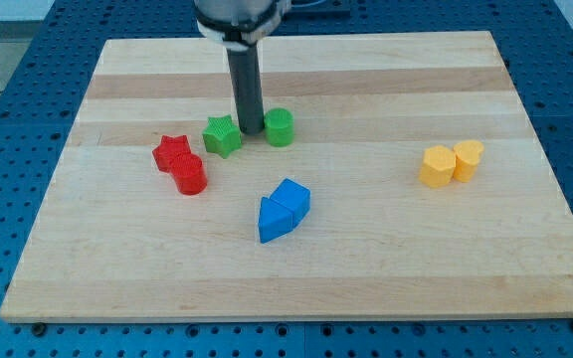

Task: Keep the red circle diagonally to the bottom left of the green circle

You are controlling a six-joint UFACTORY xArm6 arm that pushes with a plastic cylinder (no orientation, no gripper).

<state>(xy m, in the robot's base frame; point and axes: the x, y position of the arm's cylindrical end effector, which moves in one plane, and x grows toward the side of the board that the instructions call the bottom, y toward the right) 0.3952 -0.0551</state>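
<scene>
Wood counter (386,89), pale planks, sitting on a blue perforated base, and only the one camera view to go on. No grasping tool on this rig, so nothing to call apart or together, just a straight dark rod coming down from the view's top. My tip (250,132) lands in the gap between the green star (222,135) and the green circle (280,127), just beside both; can't tell if it's actually touching either one.

Red circle (190,174) sits down and to the view's left of the green circle, with the green star in between-ish. It's pressed right up against the red star (171,152), which is just above-left of it.

Lower middle has two blue blocks touching: a blue triangle (274,221) and another blue block (291,196) behind it, shape hard to call. Well off to the view's right are two yellow blocks side by side, a yellow hexagon-looking one (437,166) and a second yellow block (469,158).
</scene>
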